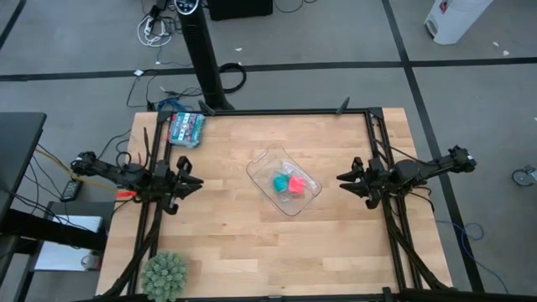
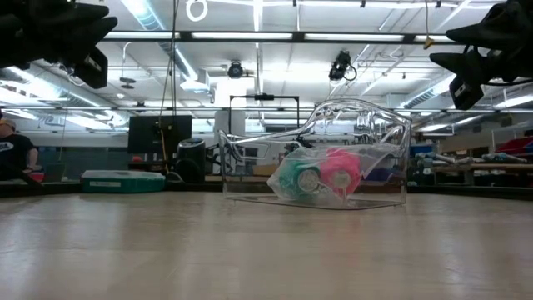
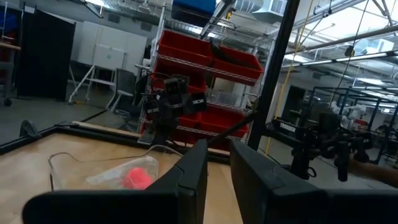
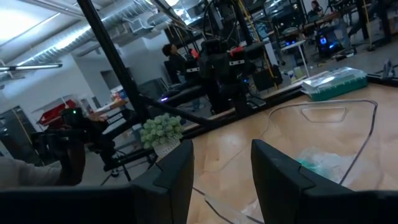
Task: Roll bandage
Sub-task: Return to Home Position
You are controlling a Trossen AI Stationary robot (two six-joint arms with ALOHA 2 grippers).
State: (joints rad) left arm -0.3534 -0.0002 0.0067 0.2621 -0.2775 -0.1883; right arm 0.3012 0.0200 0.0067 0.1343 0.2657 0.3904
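The bandage [image 1: 296,185] is a small pink-red roll. It lies beside a teal roll [image 1: 279,181] inside a clear plastic container [image 1: 267,161] at the table's middle. In the low view the bandage [image 2: 340,172] and the teal roll [image 2: 296,178] rest low in the container, behind crinkled clear film. The bandage also shows in the left wrist view [image 3: 138,174]. My left gripper [image 1: 191,182] hovers mostly closed and empty near the table's left edge, pointing at the container. My right gripper [image 1: 346,179] hovers open and empty at the right edge, also facing it.
A teal packet [image 1: 186,128] lies at the far left corner. A green spiky plant ball [image 1: 165,273] sits at the near left corner. Black frame rails [image 1: 285,111] run along the table's far and side edges. A person [image 2: 12,154] sits in the room beyond.
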